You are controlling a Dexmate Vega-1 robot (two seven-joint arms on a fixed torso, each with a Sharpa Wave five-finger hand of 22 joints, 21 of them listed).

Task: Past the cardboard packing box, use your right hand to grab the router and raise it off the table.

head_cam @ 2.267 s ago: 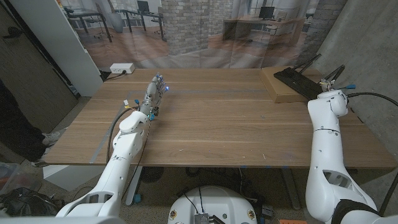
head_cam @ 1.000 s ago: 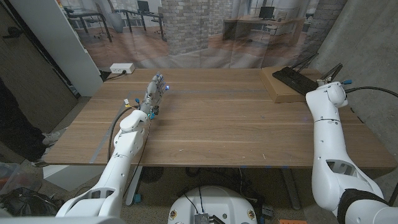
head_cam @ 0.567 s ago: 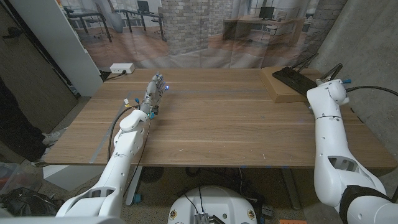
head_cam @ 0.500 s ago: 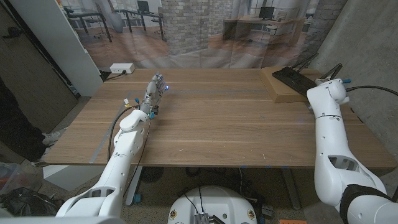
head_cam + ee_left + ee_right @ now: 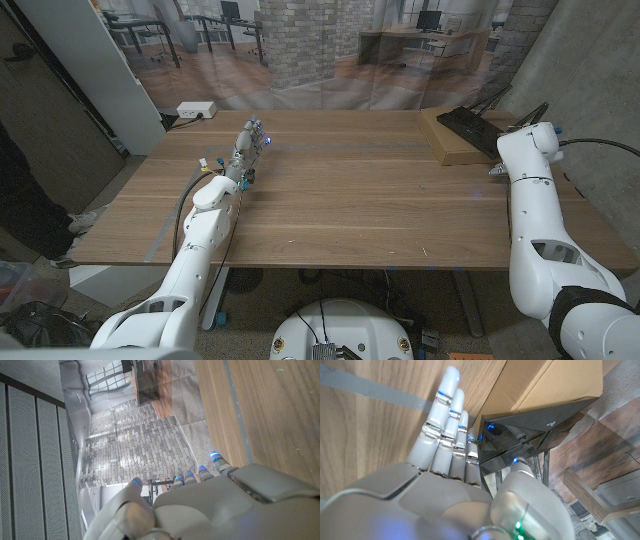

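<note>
Right hand (image 5: 465, 485): mine, fingers straight and together, thumb apart, nothing held; fingertips near the router's edge, contact not clear.
Router: flat black router (image 5: 468, 128) with thin antennas (image 5: 490, 99), lying on the cardboard packing box.
Box: flat brown cardboard packing box (image 5: 452, 150), far right of the wooden table (image 5: 350, 190).
Left hand (image 5: 249, 138): fingers extended, holding nothing, at the table's far left.

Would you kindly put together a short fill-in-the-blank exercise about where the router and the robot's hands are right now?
1. The black router lies on top of the ____ box.
2. The hand nearest the router is the robot's ____ hand.
3. The left hand holds ____.
4. The box sits at the table's far ____ corner in the head view.

Missing words: cardboard; right; nothing; right
</note>
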